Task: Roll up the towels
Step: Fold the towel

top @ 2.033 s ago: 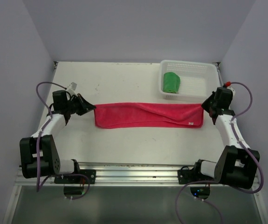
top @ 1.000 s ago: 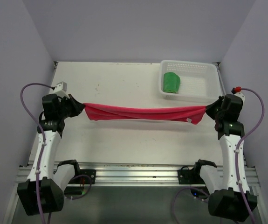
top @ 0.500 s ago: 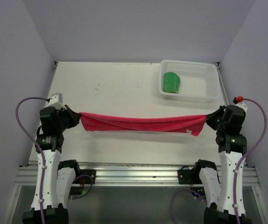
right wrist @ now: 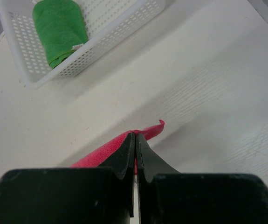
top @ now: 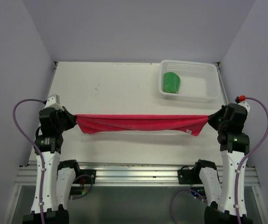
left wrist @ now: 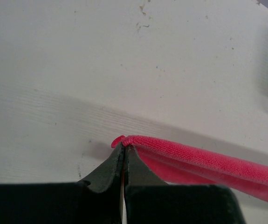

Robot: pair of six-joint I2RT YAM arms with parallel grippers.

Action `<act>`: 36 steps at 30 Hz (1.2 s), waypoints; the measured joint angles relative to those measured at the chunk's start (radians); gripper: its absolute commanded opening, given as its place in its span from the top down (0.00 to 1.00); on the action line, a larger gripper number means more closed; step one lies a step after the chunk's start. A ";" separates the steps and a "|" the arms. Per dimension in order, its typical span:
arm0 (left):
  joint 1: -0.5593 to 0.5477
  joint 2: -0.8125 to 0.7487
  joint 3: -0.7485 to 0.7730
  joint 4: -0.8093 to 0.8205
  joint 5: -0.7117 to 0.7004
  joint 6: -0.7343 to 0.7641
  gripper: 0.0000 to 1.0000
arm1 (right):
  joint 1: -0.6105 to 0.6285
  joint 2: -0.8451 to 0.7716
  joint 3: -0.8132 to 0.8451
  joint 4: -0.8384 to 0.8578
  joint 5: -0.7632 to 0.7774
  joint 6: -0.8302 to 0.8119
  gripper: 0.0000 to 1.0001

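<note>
Pink-red towel [top: 134, 122] ends mostly unseen within left end effector [top: 74, 116], right end effector [top: 209, 120]

A white table [top: 124, 88] stood boxed in by plain pale lilac walls: back wall [top: 138, 28], left wall [top: 12, 65] and right wall [top: 259, 51]. It bore a few small dark scuffs [top: 96, 86], and a metal rail [top: 134, 169] ran along its near edge. The light was soft and even, with only faint shadows.
</note>
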 measured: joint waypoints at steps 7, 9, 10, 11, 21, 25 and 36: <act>0.000 0.001 0.035 -0.007 -0.007 0.005 1.00 | 0.000 0.001 0.025 -0.011 -0.006 -0.008 1.00; 0.000 -0.002 0.037 -0.006 -0.007 0.007 1.00 | 0.000 -0.008 0.026 -0.017 -0.019 -0.008 1.00; 0.000 -0.004 0.037 -0.007 -0.007 0.010 1.00 | 0.000 -0.015 0.025 -0.019 -0.026 -0.008 1.00; 0.000 -0.007 0.037 -0.008 -0.007 0.011 1.00 | 0.000 -0.021 0.022 -0.020 -0.032 -0.008 1.00; 0.000 -0.109 0.035 -0.023 -0.037 0.017 1.00 | 0.013 -0.121 0.000 -0.089 -0.049 -0.007 1.00; 0.000 -0.129 0.035 -0.040 -0.056 0.006 1.00 | 0.019 -0.129 0.000 -0.122 -0.050 -0.006 1.00; 0.000 -0.067 -0.005 -0.023 -0.065 -0.055 1.00 | 0.020 -0.072 -0.075 -0.096 -0.049 0.011 1.00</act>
